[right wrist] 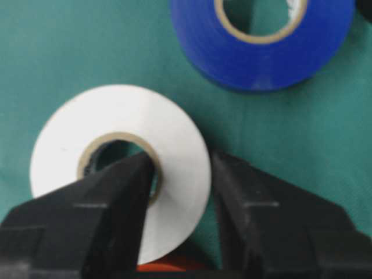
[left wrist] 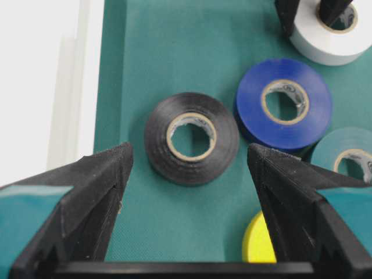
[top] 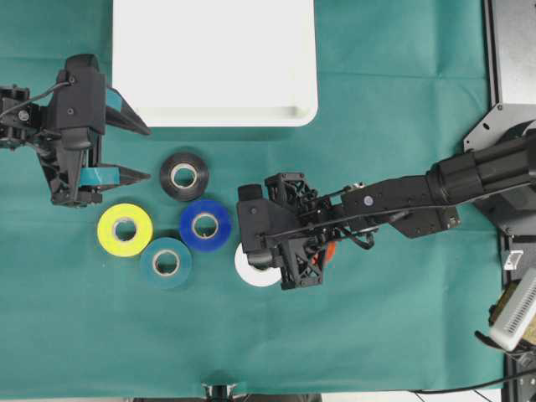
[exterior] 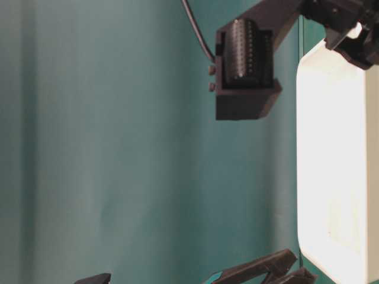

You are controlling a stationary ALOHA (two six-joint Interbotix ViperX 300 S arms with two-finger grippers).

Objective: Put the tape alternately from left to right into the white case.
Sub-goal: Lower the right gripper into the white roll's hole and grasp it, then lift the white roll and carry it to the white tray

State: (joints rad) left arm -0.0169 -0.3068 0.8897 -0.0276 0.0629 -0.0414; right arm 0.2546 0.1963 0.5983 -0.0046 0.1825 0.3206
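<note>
The white case lies at the back, with no roll in the part I see. On the green cloth lie the black tape, yellow tape, blue tape and teal tape. My right gripper is shut on the white tape, one finger inside its core and the other outside its wall. A sliver of red-orange tape shows under that gripper. My left gripper stands open just left of the black tape, holding nothing.
A grey metal plate and the right arm's base fill the right edge. The blue tape lies close beyond the white one. The case's rim runs close along the left gripper's side.
</note>
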